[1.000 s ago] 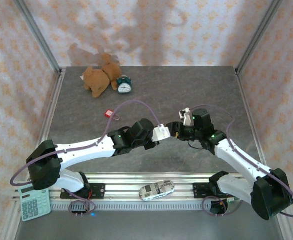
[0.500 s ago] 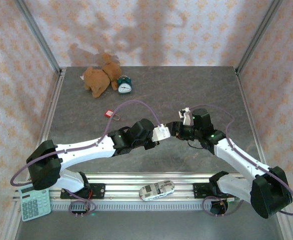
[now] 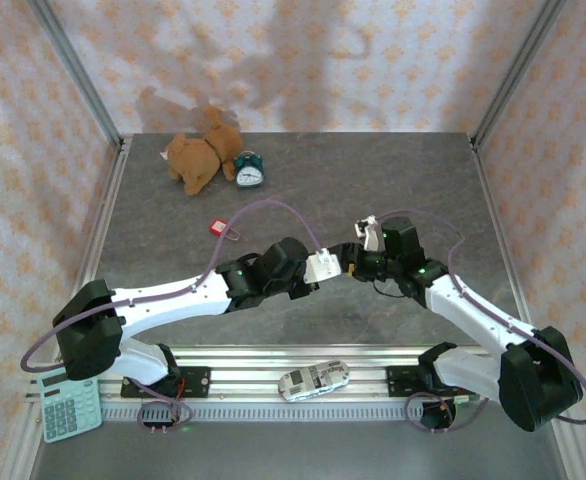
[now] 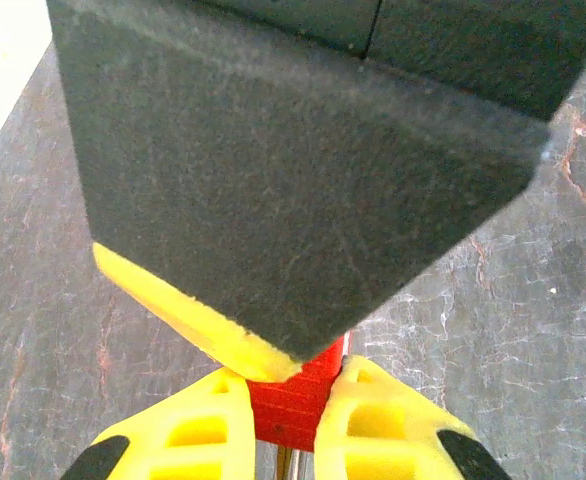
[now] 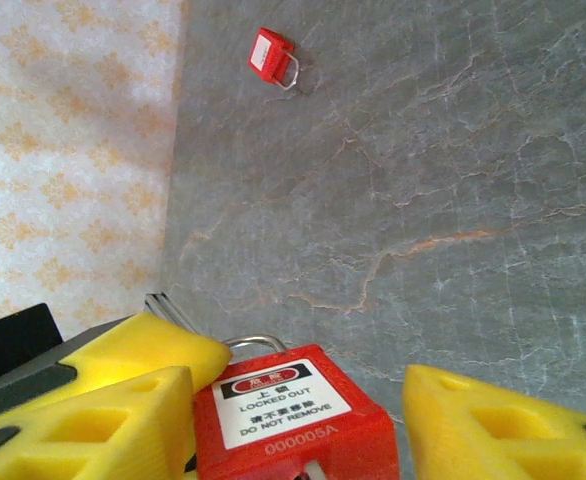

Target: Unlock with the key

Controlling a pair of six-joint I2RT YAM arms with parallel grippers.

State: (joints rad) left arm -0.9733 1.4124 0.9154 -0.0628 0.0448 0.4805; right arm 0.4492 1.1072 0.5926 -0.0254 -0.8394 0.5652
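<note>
A red padlock (image 5: 293, 425) labelled "LOCKED OUT" hangs above the grey table (image 3: 373, 180) where the two arms meet. My left gripper (image 4: 293, 385) is shut on its red body (image 4: 298, 405), the metal shackle pointing back toward that wrist. My right gripper (image 5: 298, 385) stands open around the lock's other end: one yellow finger (image 5: 83, 425) lies against it and the other finger (image 5: 513, 425) is only just clear. A pale sliver shows at the lock's near end; I cannot tell whether it is the key. In the top view my left gripper (image 3: 331, 266) and right gripper (image 3: 353, 260) are nose to nose.
A small red piece with a metal loop (image 3: 218, 228) lies on the table left of the arms. A teddy bear (image 3: 198, 160) and an alarm clock (image 3: 249, 172) sit at the back left. A toy car (image 3: 313, 380) rests on the front rail, a calculator (image 3: 70, 407) at the near left.
The right arm has edged slightly to the left, toward the left gripper. The left gripper's hold on the padlock looks the same.
</note>
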